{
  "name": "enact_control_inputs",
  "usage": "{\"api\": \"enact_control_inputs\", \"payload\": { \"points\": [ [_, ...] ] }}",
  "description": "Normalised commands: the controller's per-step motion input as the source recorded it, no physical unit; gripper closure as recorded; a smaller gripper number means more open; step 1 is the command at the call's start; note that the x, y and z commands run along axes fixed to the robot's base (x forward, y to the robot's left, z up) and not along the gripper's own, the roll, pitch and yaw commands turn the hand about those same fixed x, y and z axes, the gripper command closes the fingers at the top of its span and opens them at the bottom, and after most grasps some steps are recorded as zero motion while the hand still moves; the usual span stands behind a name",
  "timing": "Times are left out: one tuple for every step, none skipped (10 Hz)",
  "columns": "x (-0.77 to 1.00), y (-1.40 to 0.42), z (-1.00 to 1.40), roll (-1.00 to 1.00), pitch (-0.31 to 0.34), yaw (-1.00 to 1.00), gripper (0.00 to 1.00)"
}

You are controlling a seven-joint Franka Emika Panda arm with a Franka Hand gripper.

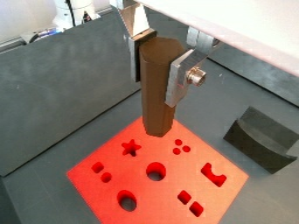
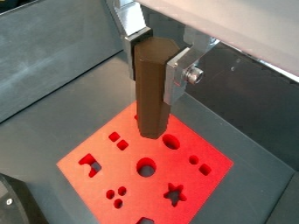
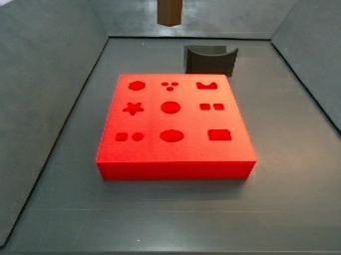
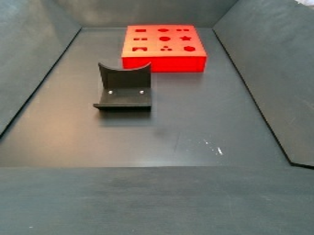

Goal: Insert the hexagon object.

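Block (image 3: pixel 173 129) flat on desk (image 3: pixel 286 149), holes facing up. Curved holder (image 3: pixel 209 59) on desk just beside block's far edge in side view, apart from it. Claw (image 1: pixel 160 72) above block in both wrist views, peg (image 1: pixel 160 83) upright between its fingers (image 1: pixel 180 77), lower end clear of block top. In side view only peg tip (image 3: pixel 170 11) shows, high over block.

From my side view, only the hexagon object (image 3: pixel 170 11) tip shows at top edge; the gripper (image 1: pixel 162 54) above is cut off.
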Motion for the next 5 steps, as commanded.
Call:
{"api": "enact_control_inputs", "payload": {
  "points": [
    [-0.07,0.16,-0.18,0.0,-0.014,0.0,1.0],
    [-0.15,0.29,-0.39,-0.09,-0.013,-0.1,1.0],
    [0.0,0.45,-0.53,-0.21,-0.091,-0.02,1.0],
    [0.0,0.47,-0.59,-0.23,-0.116,-0.01,1.0],
    [0.0,0.45,-0.54,-0.29,-0.151,-0.03,1.0]
  ]
}}
